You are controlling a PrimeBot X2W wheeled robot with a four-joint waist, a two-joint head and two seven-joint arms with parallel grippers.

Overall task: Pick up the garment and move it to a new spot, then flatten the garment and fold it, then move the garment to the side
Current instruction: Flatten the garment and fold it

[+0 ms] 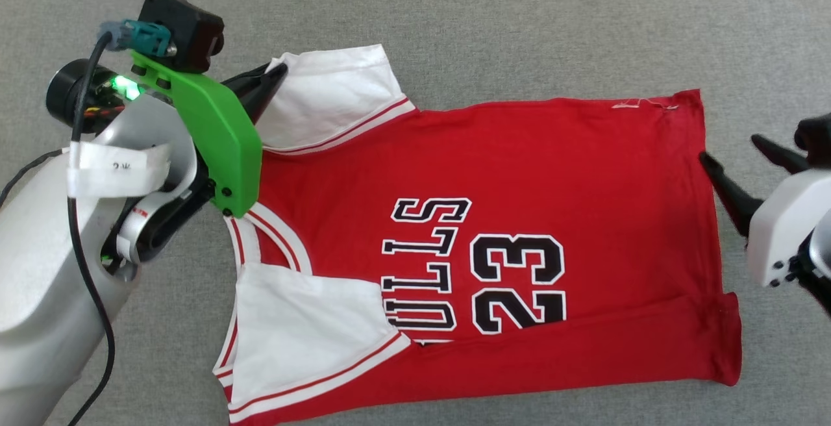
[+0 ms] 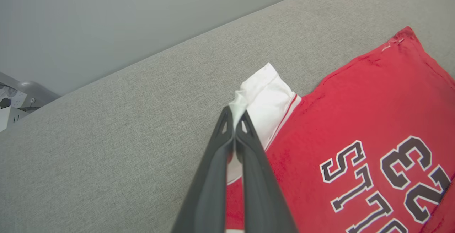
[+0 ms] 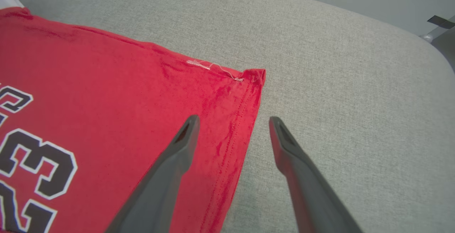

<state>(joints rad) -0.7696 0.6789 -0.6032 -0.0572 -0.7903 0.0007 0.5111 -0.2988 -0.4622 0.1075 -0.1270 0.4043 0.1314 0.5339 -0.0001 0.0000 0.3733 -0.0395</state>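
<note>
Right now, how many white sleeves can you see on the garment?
2. The far sleeve is pinched by the left gripper; the near sleeve lies loose.

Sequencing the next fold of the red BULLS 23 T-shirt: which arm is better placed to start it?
Probably left. The left gripper is shut on the far white sleeve of the red T-shirt with black BULLS 23 print. The right gripper hangs open astride the hem, holding nothing.

Left hand (image 2: 234,114) has its fingers pinched together; right hand (image 3: 233,119) has fingers spread wide.
</note>
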